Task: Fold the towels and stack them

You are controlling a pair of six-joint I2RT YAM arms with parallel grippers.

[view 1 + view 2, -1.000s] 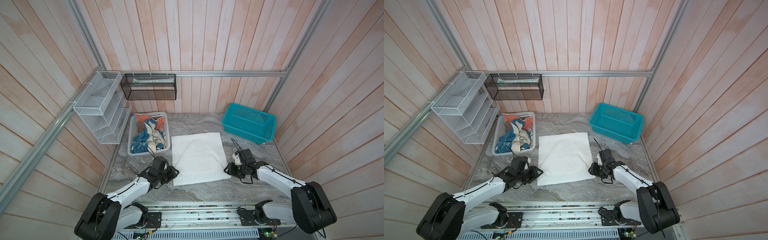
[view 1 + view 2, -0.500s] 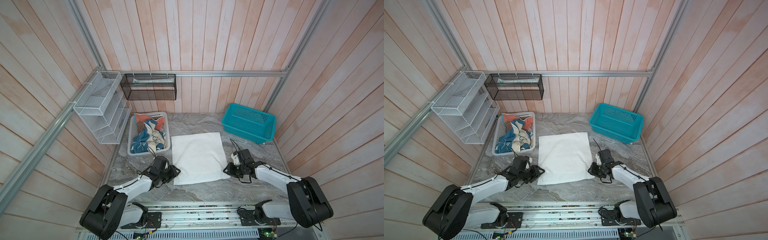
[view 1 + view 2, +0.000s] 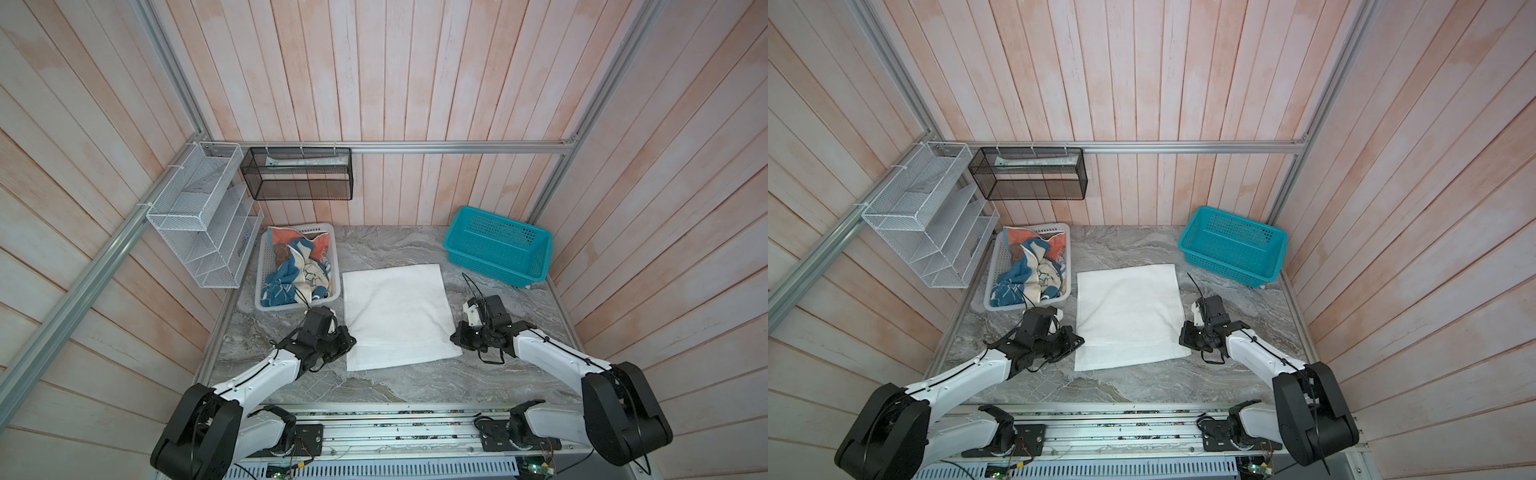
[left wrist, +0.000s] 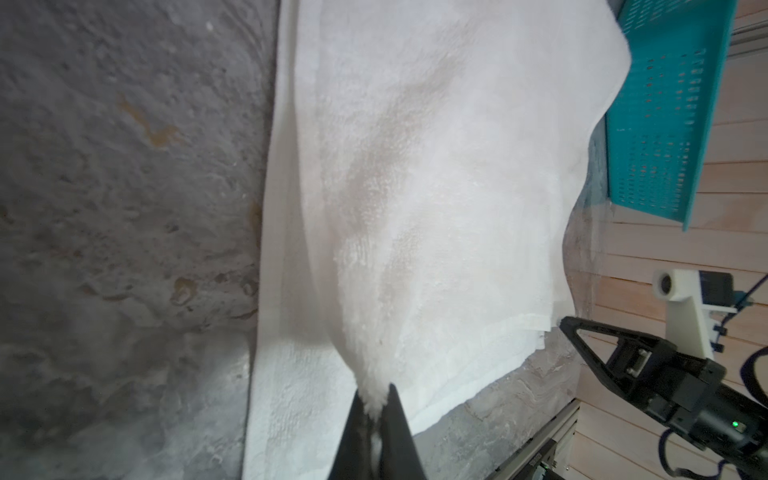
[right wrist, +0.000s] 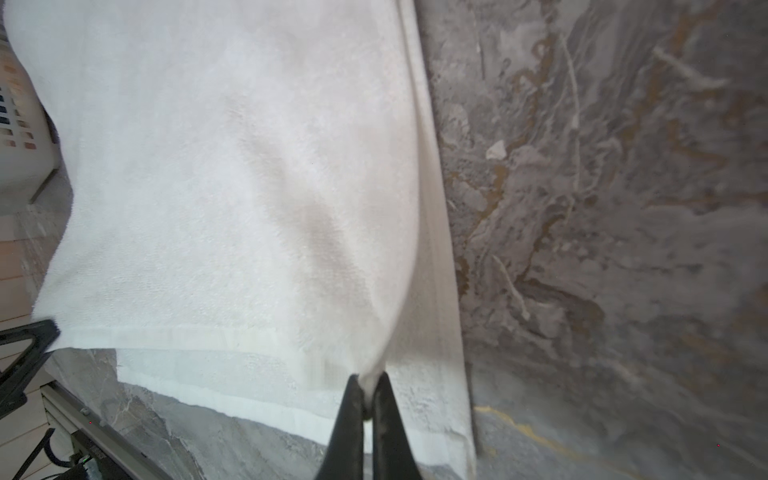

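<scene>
Where white terry towel (image 3: 397,311) lies spread, left hand (image 4: 376,401), right hand (image 5: 366,390) pinch edges

1 white towel (image 3: 397,316); coloured towels (image 3: 291,270) too bunched to count. 2 baskets: 1 white basket (image 3: 286,306), 1 teal basket (image 3: 490,266). 2 wire racks: 1 white rack (image 3: 199,224), 1 black rack (image 3: 297,174). 2 arms: left arm (image 3: 266,370), right arm (image 3: 552,353).
</scene>
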